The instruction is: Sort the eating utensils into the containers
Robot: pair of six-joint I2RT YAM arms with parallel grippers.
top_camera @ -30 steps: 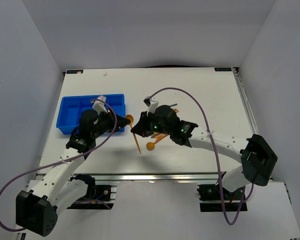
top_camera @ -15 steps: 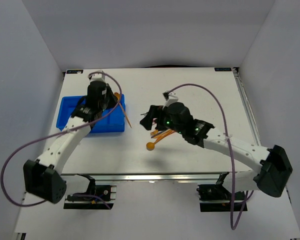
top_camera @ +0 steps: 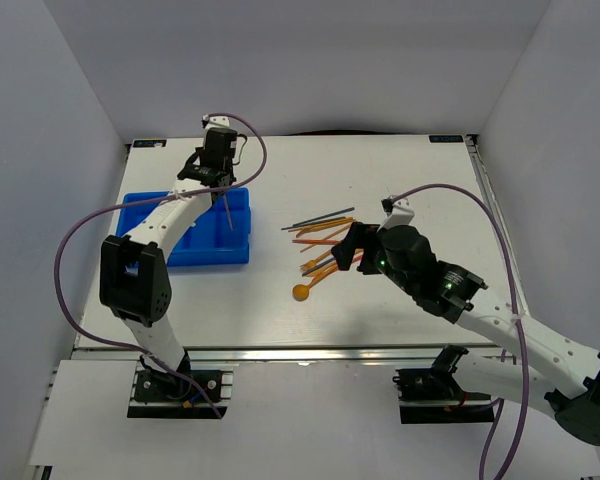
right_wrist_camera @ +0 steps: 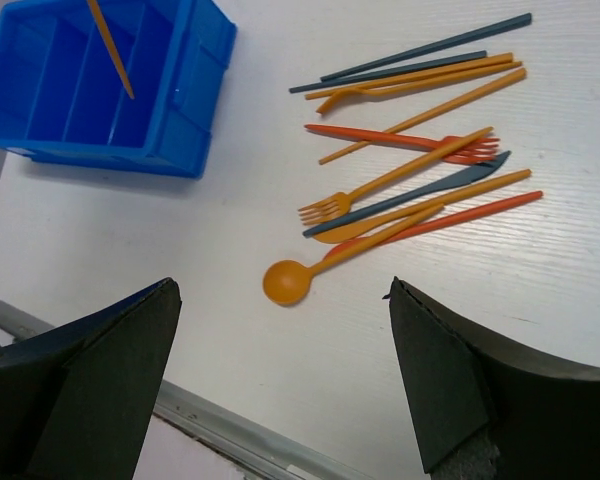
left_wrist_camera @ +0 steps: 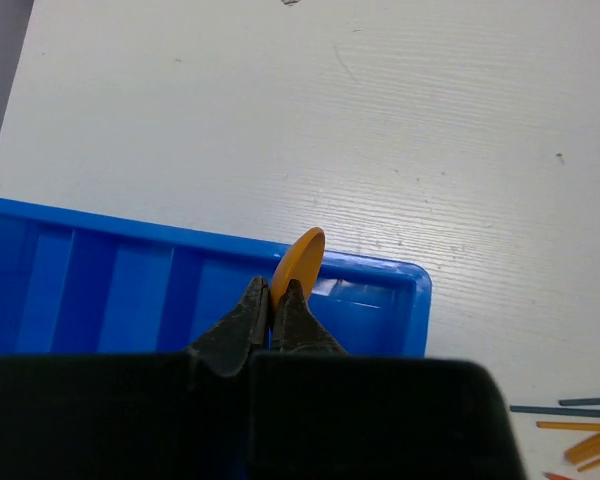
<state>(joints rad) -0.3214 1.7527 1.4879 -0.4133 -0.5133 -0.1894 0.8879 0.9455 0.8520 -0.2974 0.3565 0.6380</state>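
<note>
My left gripper (left_wrist_camera: 277,290) is shut on an orange spoon (left_wrist_camera: 298,262); its bowl sticks out past the fingertips. In the top view this gripper (top_camera: 218,185) hangs over the far right part of the blue tray (top_camera: 145,215), and the spoon's handle (top_camera: 226,215) slants down into it. The handle (right_wrist_camera: 110,45) also shows inside the tray (right_wrist_camera: 195,90) in the right wrist view. The other utensils (top_camera: 320,240) lie in a loose pile mid-table, orange, red and dark grey-blue, with an orange spoon (right_wrist_camera: 285,282) nearest the front. My right gripper (top_camera: 345,250) stands open and holds nothing, just right of the pile.
The tray's long compartments (left_wrist_camera: 110,290) hold nothing else that I can see. The table's metal front rail (right_wrist_camera: 210,425) runs close below the right gripper. Purple cables (top_camera: 450,190) loop above both arms. White walls close in the table on three sides.
The left arm has carried the orange spoon from the tray's right edge up to the tray's far side. The right gripper has opened and drawn back to the right of the pile.
</note>
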